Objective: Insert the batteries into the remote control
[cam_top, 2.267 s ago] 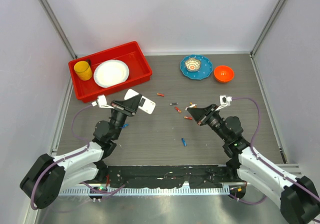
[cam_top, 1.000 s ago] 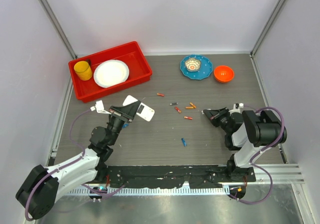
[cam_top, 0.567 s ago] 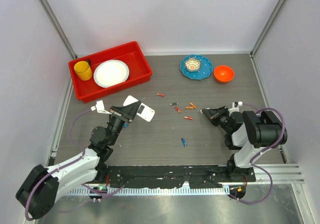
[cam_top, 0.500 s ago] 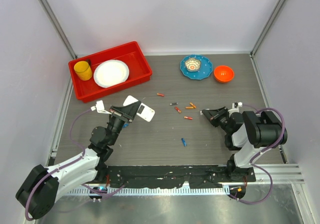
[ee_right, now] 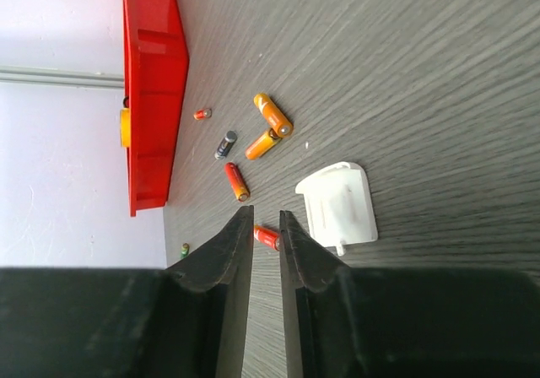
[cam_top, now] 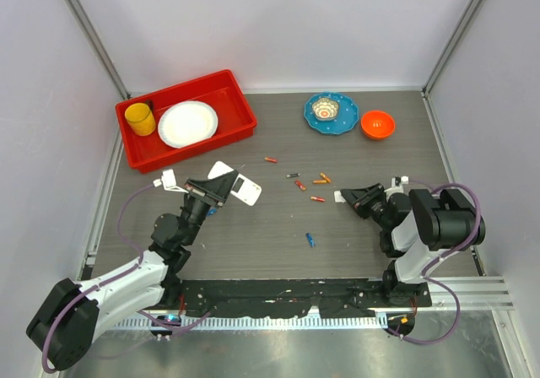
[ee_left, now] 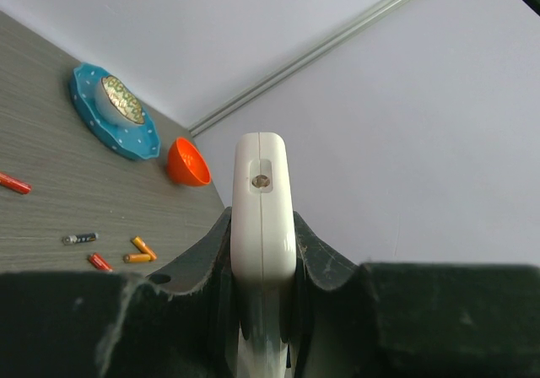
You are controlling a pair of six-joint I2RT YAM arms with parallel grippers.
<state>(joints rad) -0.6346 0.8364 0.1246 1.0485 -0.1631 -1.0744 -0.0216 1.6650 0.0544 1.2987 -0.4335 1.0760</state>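
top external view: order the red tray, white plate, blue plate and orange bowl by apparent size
1. red tray
2. white plate and blue plate, too close to rank
3. orange bowl

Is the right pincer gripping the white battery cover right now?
No, the white battery cover lies flat on the table just beside the tips of the right pincer, not between them.

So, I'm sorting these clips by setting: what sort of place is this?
Probably a lab test cell: two robot arms bolted to a grey table, plain white panels around it, and staged props like a red tray and scattered batteries.
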